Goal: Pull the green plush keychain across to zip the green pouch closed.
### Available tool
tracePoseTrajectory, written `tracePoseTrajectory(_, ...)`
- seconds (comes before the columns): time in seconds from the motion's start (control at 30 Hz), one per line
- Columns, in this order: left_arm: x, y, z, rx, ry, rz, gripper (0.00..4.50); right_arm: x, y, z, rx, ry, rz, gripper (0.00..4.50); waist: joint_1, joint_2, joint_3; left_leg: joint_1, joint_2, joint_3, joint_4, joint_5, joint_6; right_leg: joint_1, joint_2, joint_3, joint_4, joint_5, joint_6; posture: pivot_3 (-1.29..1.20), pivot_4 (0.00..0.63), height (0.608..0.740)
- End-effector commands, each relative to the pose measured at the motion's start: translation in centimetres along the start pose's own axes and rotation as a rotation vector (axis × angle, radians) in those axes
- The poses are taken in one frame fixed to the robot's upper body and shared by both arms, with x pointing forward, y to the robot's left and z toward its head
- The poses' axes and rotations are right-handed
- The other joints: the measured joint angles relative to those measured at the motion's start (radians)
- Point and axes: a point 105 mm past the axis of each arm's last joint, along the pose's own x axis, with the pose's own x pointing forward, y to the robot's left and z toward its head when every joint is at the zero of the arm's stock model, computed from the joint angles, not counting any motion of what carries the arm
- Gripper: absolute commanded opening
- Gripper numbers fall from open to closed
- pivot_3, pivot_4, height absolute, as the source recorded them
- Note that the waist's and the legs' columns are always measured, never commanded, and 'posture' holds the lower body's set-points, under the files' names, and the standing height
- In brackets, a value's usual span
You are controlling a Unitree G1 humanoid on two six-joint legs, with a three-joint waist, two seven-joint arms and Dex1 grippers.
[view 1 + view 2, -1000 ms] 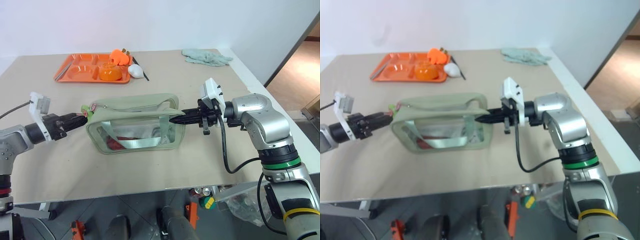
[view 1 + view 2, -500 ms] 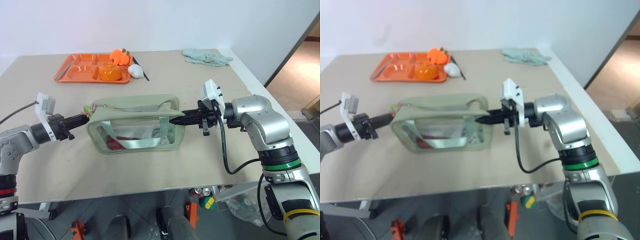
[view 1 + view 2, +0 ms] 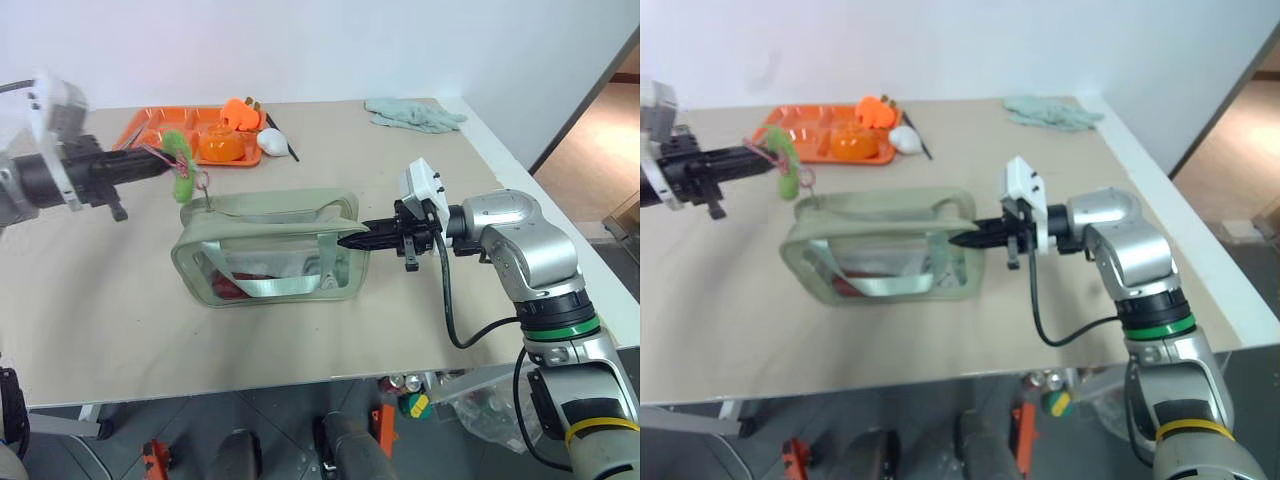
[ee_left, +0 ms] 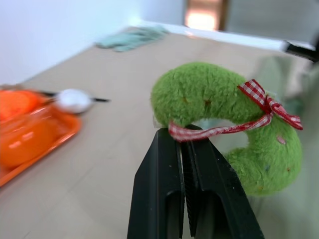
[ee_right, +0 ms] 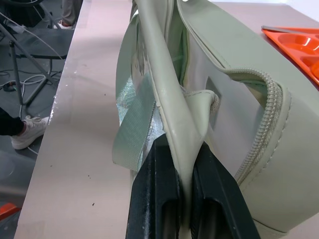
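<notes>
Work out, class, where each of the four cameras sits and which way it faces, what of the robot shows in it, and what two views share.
Left eye view: on the head, looking forward and down at the table; both arms show.
Right eye view: beside it, same scene.
Left wrist view: along the left hand, shut on the green plush keychain.
Right wrist view: along the right hand, shut on the green pouch edge.
Shared: the left wrist and left eye views both show the orange tray and the glove.
</notes>
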Motion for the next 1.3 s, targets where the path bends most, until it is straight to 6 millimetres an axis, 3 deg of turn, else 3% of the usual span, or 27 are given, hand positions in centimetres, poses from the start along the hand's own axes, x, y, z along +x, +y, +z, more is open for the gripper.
tracePoseTrajectory(0.03,1.2,-2.3,2.1,0.135,0.014,-0.121,0.01,-0.3,-0.2,1.6,-0.060,-0.030,-0.012,0.00,0.000,0.000,0.000,0.000,0.000,0.000,0.000,0.000,0.000,0.000,0.000,0.000,0.000,0.000,0.000,0.00,0.150,0.740)
tracePoseTrajectory(0.2,2.7,-3.6,2.7,0.186,0.011,-0.194,0.01,-0.5,-0.1,1.6,-0.060,-0.030,-0.015,0.00,0.000,0.000,0.000,0.000,0.000,0.000,0.000,0.000,0.000,0.000,0.000,0.000,0.000,0.000,0.000,0.00,0.150,0.740)
tracePoseTrajectory(0.33,3.4,-3.1,2.9,0.204,-0.001,-0.174,0.01,-0.4,0.0,1.5,-0.060,-0.031,-0.014,0.00,0.001,0.000,0.000,0.000,0.000,-0.001,0.000,0.000,0.000,0.000,0.000,0.000,0.000,0.000,0.000,0.00,0.150,0.740)
tracePoseTrajectory(0.43,3.7,-2.0,3.0,0.179,-0.019,-0.130,0.97,-0.4,0.0,1.6,-0.060,-0.032,-0.014,0.00,0.000,0.000,0.000,0.000,0.000,0.000,0.000,0.000,0.000,0.000,0.000,0.000,0.000,0.000,0.000,0.00,0.150,0.740)
tracePoseTrajectory(0.6,3.5,-1.9,3.3,0.164,-0.031,-0.128,2.68,-0.4,0.0,1.6,-0.062,-0.033,-0.016,0.00,0.000,0.000,0.000,0.000,0.000,0.000,0.000,0.000,0.000,0.000,0.001,0.000,0.000,0.000,0.000,0.00,0.150,0.740)
tracePoseTrajectory(0.77,2.3,-2.2,5.0,0.100,-0.115,-0.142,4.31,-0.3,0.0,1.7,-0.062,-0.035,-0.015,0.00,0.000,0.000,0.000,0.000,0.000,0.000,0.000,0.000,0.000,0.000,0.001,0.000,0.000,0.000,0.000,0.00,0.150,0.740)
tracePoseTrajectory(0.8,1.9,-2.2,5.3,0.086,-0.128,-0.141,4.47,-0.3,0.0,1.6,-0.061,-0.036,-0.014,0.00,0.000,0.000,0.000,0.000,0.000,0.000,0.000,0.000,0.000,0.000,0.001,0.000,0.000,0.000,0.000,0.00,0.150,0.740)
tracePoseTrajectory(0.93,0.4,-1.8,6.2,0.033,-0.182,-0.099,4.47,-0.2,0.0,1.6,-0.059,-0.037,-0.011,0.00,0.000,0.000,0.000,0.000,0.000,-0.001,0.000,0.000,0.000,0.000,0.001,0.000,0.000,0.000,0.000,0.00,0.150,0.740)
tracePoseTrajectory(1.03,-1.9,-1.9,5.8,-0.035,-0.169,-0.093,4.47,0.0,0.1,1.5,-0.057,-0.040,-0.009,0.00,-0.005,0.000,0.000,0.000,0.001,0.000,0.000,0.000,0.000,0.000,0.001,0.000,0.000,0.000,0.000,0.00,0.150,0.740)
tracePoseTrajectory(1.1,-3.5,-2.1,4.7,-0.093,-0.127,-0.084,4.47,0.0,0.1,1.5,-0.054,-0.042,-0.007,0.00,-0.008,0.000,0.000,0.001,0.001,0.000,-0.001,0.000,0.000,-0.001,0.001,0.001,0.000,0.000,0.000,0.00,0.150,0.740)
tracePoseTrajectory(1.3,-6.8,-3.7,-1.8,-0.190,0.142,-0.044,4.47,0.1,0.1,1.4,-0.051,-0.042,-0.001,0.00,-0.005,0.001,0.000,0.001,0.002,-0.001,-0.001,0.000,0.000,0.000,0.002,-0.001,0.001,-0.002,-0.003,0.00,0.150,0.740)
